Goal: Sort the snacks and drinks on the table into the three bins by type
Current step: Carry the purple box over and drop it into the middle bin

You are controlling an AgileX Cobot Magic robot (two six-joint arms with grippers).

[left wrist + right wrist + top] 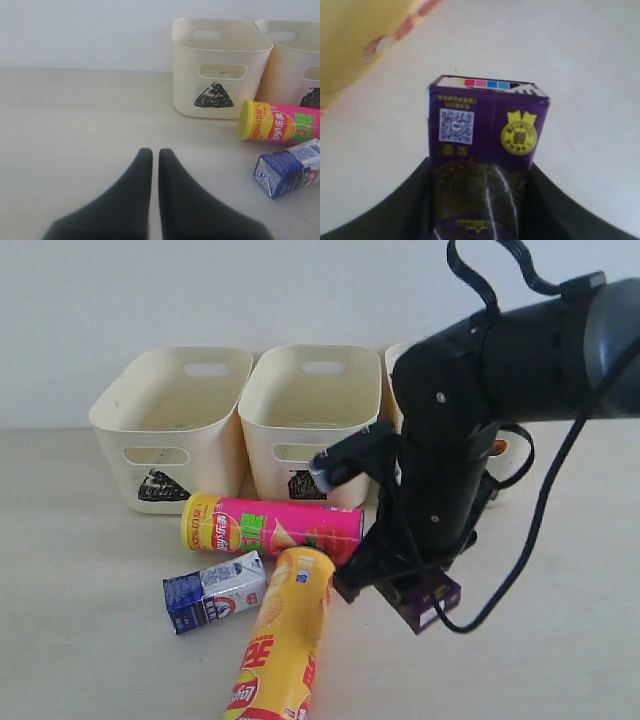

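My right gripper is shut on a dark purple carton, low by the table; whether the carton rests on it I cannot tell. In the right wrist view both fingers press the carton's sides, my gripper round its lower half. A pink chip tube, a yellow chip tube and a blue-white carton lie left of it. Three cream bins stand behind: the triangle bin, the square bin, and a third mostly hidden by my arm. My left gripper is shut and empty over bare table.
The right arm and its cables cover the right half of the exterior view. The yellow tube lies close beside the held carton. In the left wrist view the triangle bin, pink tube and blue-white carton sit off to one side.
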